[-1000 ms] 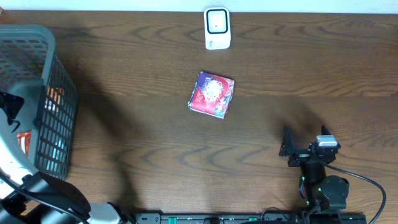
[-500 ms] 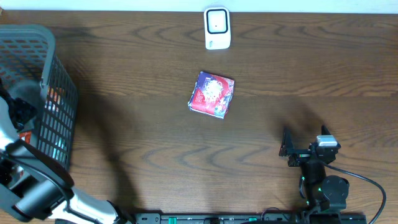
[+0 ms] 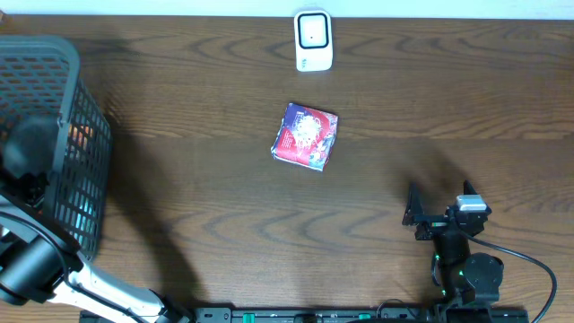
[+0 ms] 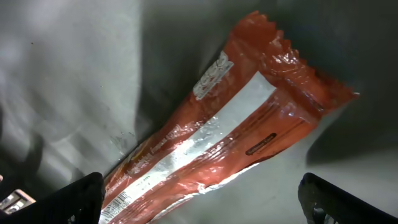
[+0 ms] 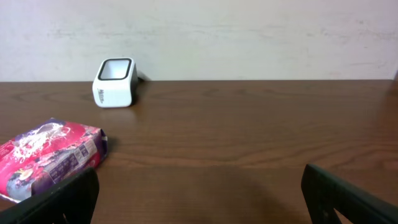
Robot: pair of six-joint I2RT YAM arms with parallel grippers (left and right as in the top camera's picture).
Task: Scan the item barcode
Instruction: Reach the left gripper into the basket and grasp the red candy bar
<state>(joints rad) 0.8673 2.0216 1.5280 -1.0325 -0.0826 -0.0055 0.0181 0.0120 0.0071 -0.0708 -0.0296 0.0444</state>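
Observation:
An orange foil packet (image 4: 236, 124) lies flat on the grey floor of the basket. A white strip runs along it, and a barcode (image 4: 118, 208) shows at its lower left end. My left gripper (image 4: 204, 196) hangs open just above the packet and holds nothing. In the overhead view that arm (image 3: 27, 148) reaches down into the basket (image 3: 85, 170) and its fingers are hidden. A red and purple packet (image 3: 306, 136) lies mid-table. The white scanner (image 3: 313, 40) stands at the far edge. My right gripper (image 3: 415, 213) rests open at the front right, empty.
The dark mesh basket fills the left end of the table, and other coloured items show through its wall. In the right wrist view the scanner (image 5: 114, 82) stands by the wall, with the red and purple packet (image 5: 50, 158) at the left. The table is dark wood.
My left arm has shifted inside the basket, its dark wrist now lower over the floor. The right arm, the packet on the table and the scanner have not moved.

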